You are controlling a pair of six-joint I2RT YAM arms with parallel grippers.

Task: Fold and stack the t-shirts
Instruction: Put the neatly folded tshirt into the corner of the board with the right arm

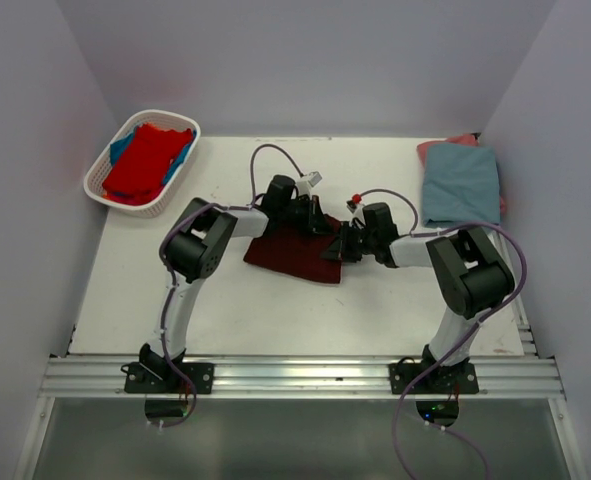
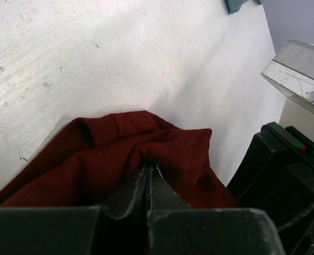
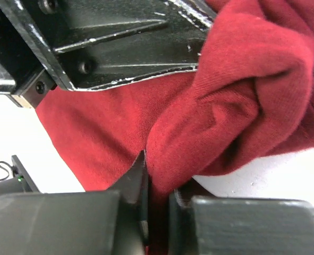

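The dark maroon t-shirt [image 1: 293,255] lies partly folded in the middle of the table. My left gripper [image 1: 318,222] is shut on its far edge; in the left wrist view the cloth [image 2: 119,154] bunches around the closed fingers [image 2: 130,191]. My right gripper [image 1: 337,247] is shut on the shirt's right edge; in the right wrist view a thick fold [image 3: 220,122] is pinched between the fingers [image 3: 138,178]. The two grippers are close together. A folded grey-blue t-shirt [image 1: 461,182] lies on a salmon pink one [image 1: 449,142] at the back right.
A white slatted basket [image 1: 106,185] at the back left holds a bright red t-shirt [image 1: 145,160] over a blue one [image 1: 121,147]. The left arm's black body [image 3: 109,37] fills the top of the right wrist view. Walls enclose the table on three sides.
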